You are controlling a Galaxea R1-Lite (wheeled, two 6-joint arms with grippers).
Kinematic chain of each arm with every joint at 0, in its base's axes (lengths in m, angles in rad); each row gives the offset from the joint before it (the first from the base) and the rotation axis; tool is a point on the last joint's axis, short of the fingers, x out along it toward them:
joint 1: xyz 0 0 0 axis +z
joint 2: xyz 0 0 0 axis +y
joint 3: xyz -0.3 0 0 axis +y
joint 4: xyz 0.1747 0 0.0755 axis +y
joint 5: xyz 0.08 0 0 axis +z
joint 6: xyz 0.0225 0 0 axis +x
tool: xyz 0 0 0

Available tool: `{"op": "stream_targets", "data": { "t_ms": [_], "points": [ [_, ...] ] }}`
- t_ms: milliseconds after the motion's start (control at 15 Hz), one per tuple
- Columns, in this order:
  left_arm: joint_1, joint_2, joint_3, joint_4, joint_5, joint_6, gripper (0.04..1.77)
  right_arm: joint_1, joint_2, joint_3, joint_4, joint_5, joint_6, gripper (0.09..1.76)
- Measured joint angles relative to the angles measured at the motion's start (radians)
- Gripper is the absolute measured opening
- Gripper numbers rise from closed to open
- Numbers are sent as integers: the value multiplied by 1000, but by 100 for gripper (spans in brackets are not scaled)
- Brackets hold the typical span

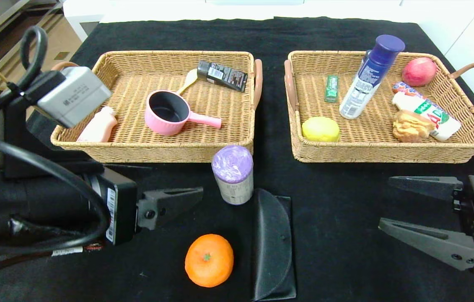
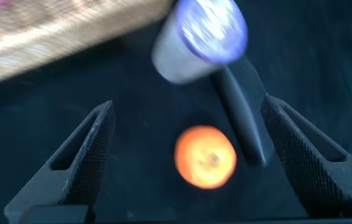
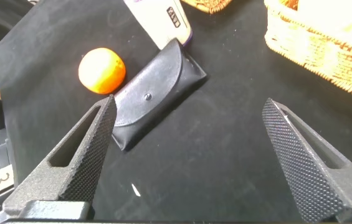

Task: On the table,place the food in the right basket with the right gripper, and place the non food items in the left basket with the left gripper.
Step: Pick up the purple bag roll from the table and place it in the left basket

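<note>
Step in hand: You are partway through sorting. The bench (image 1: 337, 235) carries three loose things: the orange (image 1: 209, 260), the canister (image 1: 233, 174) and the pouch (image 1: 272, 245). The saucepan (image 1: 169, 112) already lies in the left basket (image 1: 153, 149); the bottle (image 1: 371, 77) and the bun (image 1: 410, 126) already lie in the right basket (image 1: 387, 153).

Left gripper: The left gripper (image 1: 186, 201) hangs at 8 o'clock in the head view, jaws spread wide and empty. Its wrist view shows the orange between the fingers (image 2: 88, 155) and below them, but that is not the left gripper's item.

Right gripper: The right gripper (image 1: 404, 209) hangs at 4 o'clock, jaws wide apart and holding nothing, well apart from the loose things.

Orange: Round, bright, with a green stem scar on top. It sits at 6 o'clock on the bench, just beside the pouch's left edge; you cannot tell if they touch.

Canister: White body, purple lid, standing upright near the front wall of the left basket, at the pouch's far end.

Pouch: Black, flat, with a curved flap and a small stud. It lies lengthwise just right of the orange.

Next move, judged: Either gripper could act. For the left gripper, take the canister, closing across its body below the lid. For the right gripper, the orange calls for a long reach across the pouch.

Risk, judged: The orange may roll if nudged; the canister may tip.
</note>
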Motion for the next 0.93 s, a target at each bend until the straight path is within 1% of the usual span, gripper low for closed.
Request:
{"op": "stream_targets", "data": {
  "t_ms": [133, 200, 333, 400, 467, 600, 733, 933],
  "points": [
    [-36, 15, 19, -1, 16, 11, 170, -9, 1, -6, 2, -1, 2, 171],
    [-54, 29, 24, -3, 36, 17, 170, -11, 1, -9, 2, 0, 2, 171],
    [-80, 69, 26, -14, 95, 28, 170, -17, 0, -12, 1, -1, 2, 171],
    [-91, 91, 26, -37, 123, 31, 170, -23, 1, -13, 2, -1, 2, 171],
    [-102, 114, 24, -67, 138, 32, 170, -28, 1, -16, 1, -1, 2, 171],
    [-122, 157, 10, -120, 148, 32, 171, -39, 2, -20, 1, 0, 2, 171],
    [-141, 187, -16, -121, 154, 34, 171, -46, 1, -22, 1, 0, 2, 171],
    [-153, 235, -63, -115, 225, 45, 171, -47, 0, -22, 0, 1, 2, 171]
  ]
}}
